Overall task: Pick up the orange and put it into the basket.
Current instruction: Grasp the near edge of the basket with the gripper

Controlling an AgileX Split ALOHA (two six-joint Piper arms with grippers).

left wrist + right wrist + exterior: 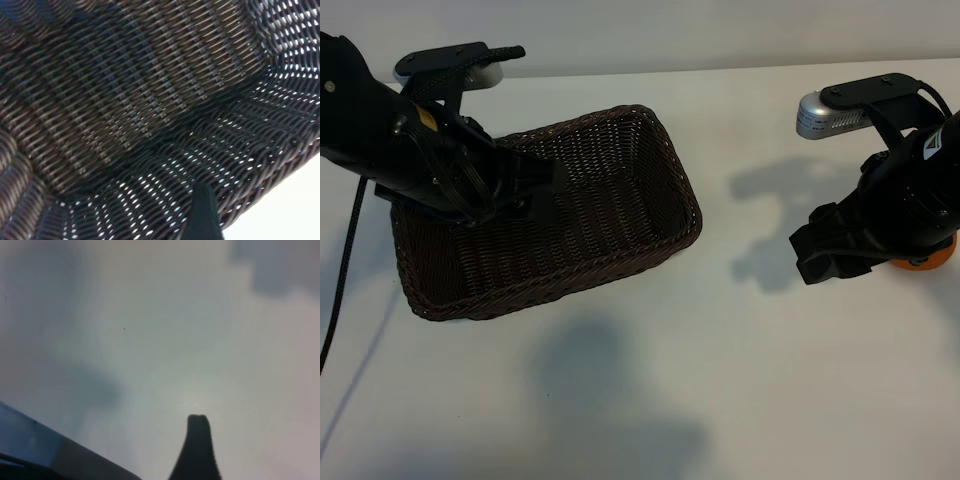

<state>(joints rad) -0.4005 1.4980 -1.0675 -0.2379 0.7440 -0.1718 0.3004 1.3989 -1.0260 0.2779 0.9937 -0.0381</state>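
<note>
While left tool (545, 190) angles into basket (675, 215), right tool (820, 255) hangs open.

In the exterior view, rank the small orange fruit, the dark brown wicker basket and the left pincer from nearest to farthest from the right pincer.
1. The small orange fruit, just beside the right pincer, partly hidden under that arm.
2. The dark brown woven wicker basket, across the white table to the left.
3. The left pincer, over the basket's left half.

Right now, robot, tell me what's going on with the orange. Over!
Left gripper open, over the basket. Right gripper open, empty, above the table. Orange on the table, mostly hidden behind the right arm. Basket holds nothing visible.
</note>
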